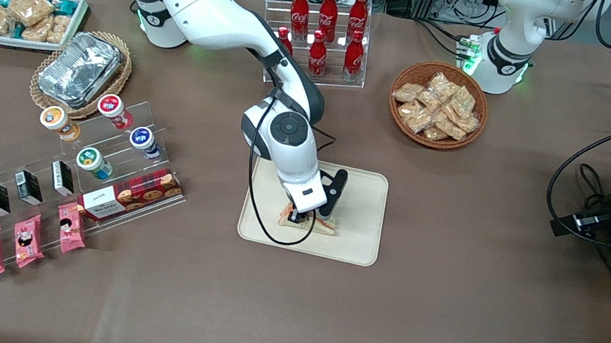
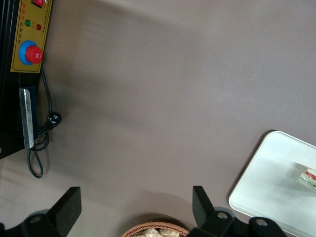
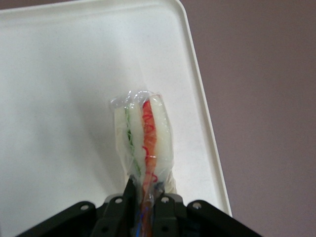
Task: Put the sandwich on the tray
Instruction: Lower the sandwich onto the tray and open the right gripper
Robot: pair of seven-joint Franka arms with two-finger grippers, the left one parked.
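The pincer (image 3: 142, 197) is clenched on the sandwich (image 3: 143, 140), which stands on edge directly under it, long axis pointing away, over the tray (image 3: 59, 74).

glossy clear-wrapped sandwich (image 3: 143, 143), matt tray (image 3: 59, 74)

- Red cola bottles (image 1: 324, 27) stood in a clear rack (image 1: 359, 80), far from the camera
- A wicker basket (image 1: 433, 144) of snack packets (image 1: 436, 106) sat beside it, toward the parked arm's end
- Pink packets (image 1: 26, 240) lay nearest the camera, toward the working arm's end
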